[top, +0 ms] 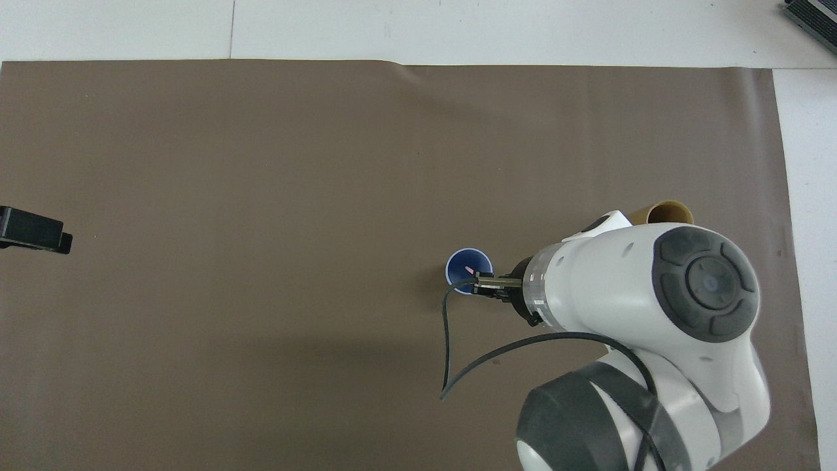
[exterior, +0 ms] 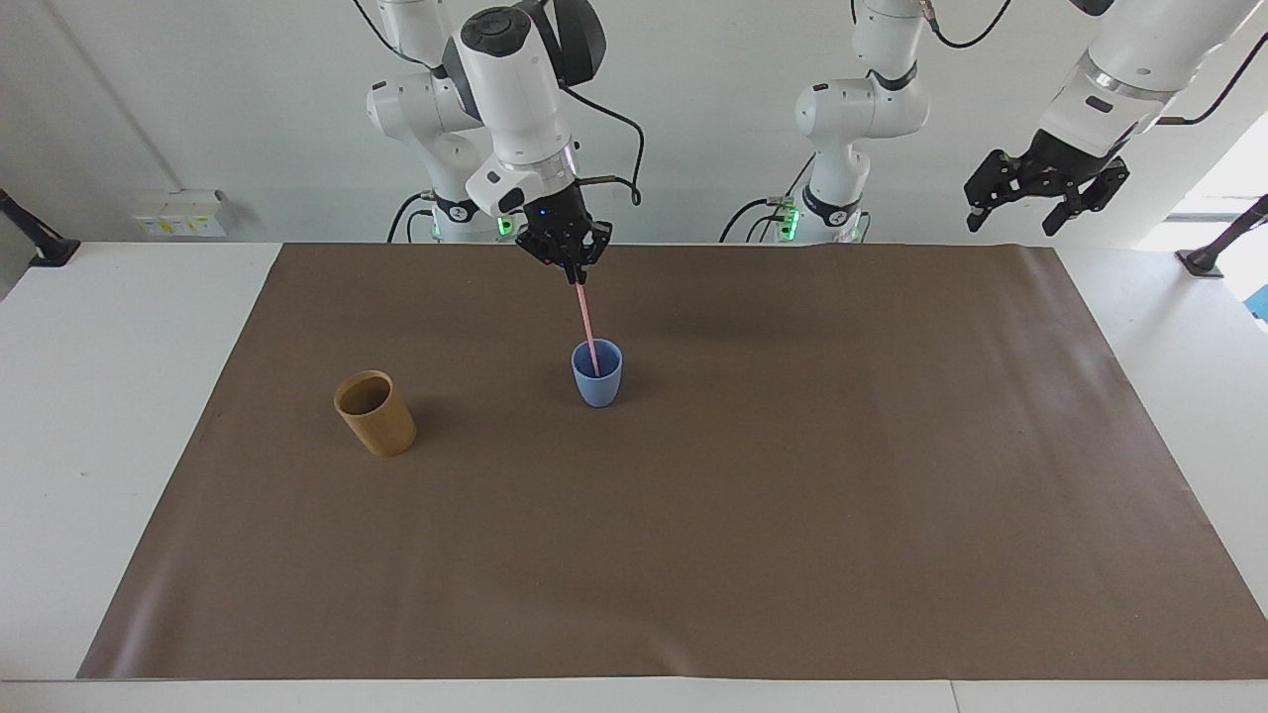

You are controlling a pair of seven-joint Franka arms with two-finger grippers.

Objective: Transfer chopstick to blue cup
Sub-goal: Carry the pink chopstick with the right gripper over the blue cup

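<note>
The pale-pink chopstick (exterior: 586,325) hangs nearly upright from my right gripper (exterior: 576,280), which is shut on its top end. Its lower end dips inside the light-blue cup (exterior: 597,373), standing on the brown mat near the middle. From overhead, only the chopstick's tip (top: 469,269) shows inside the blue cup (top: 460,263), with the right gripper (top: 489,285) over the cup's rim. My left gripper (exterior: 1043,195) waits open, raised over the left arm's end of the table; its tip (top: 34,230) shows at the overhead view's edge.
A tan-brown cup (exterior: 374,413) stands toward the right arm's end, slightly farther from the robots than the blue cup; overhead it (top: 667,212) is partly covered by the right arm. The brown mat (exterior: 792,515) covers most of the white table. A black cable loops from the right wrist.
</note>
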